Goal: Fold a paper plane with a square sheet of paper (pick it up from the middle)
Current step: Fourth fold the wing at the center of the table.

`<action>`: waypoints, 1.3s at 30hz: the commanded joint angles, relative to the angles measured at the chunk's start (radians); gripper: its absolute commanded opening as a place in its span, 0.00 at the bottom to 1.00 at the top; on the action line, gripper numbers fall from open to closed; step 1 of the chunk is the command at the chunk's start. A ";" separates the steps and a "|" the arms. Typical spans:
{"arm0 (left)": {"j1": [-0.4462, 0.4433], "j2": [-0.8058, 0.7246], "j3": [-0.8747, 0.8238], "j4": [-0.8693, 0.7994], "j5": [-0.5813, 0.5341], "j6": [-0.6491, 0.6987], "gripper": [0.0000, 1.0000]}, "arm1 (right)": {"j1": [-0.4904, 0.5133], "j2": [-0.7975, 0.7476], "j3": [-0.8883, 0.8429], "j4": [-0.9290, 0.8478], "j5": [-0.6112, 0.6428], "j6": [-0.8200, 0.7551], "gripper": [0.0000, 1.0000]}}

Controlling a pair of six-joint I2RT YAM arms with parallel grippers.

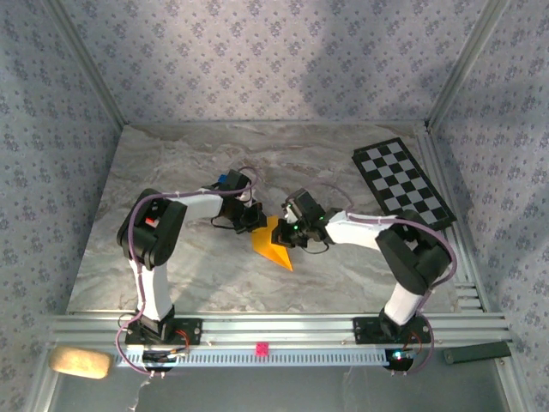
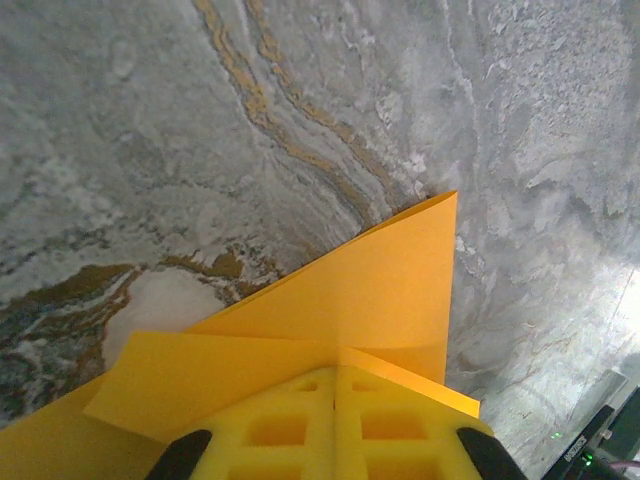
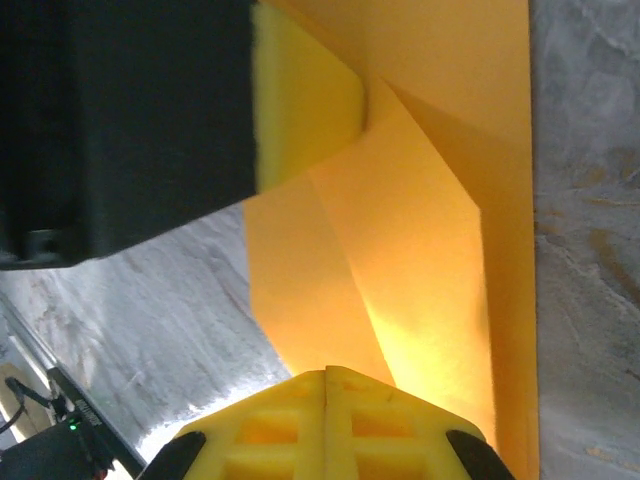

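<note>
1. The folded sheet of paper (image 1: 274,249) lay mid-scene on the tabletop (image 1: 171,257), between both tools.
2. The left tool (image 1: 252,219) was closed, tips resting on the paper's far-left part.
3. The right tool (image 1: 286,233) was closed, pinching a raised flap.

Left arm (image 1: 153,262) & right arm (image 1: 401,296), lower frame: white links, chunky black joint housings, black bases. Purple cables (image 1: 129,233) loop along both. Red mark (image 1: 153,221) on left, green LED (image 1: 296,230) on right. Left gripper (image 2: 335,372) & right gripper (image 3: 325,372): yellow fingers (image 2: 275,432) w/ square-grid recesses.
</note>
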 commanded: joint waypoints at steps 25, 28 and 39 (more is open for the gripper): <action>-0.001 -0.043 -0.048 -0.051 -0.039 0.024 0.13 | 0.019 0.141 -0.067 0.175 -0.052 0.076 0.03; 0.000 -0.075 -0.050 -0.039 -0.018 0.020 0.16 | 0.022 0.132 -0.081 0.178 -0.045 0.078 0.04; -0.001 -0.068 0.011 -0.033 0.048 -0.008 0.06 | 0.022 0.120 -0.098 0.179 -0.036 0.075 0.02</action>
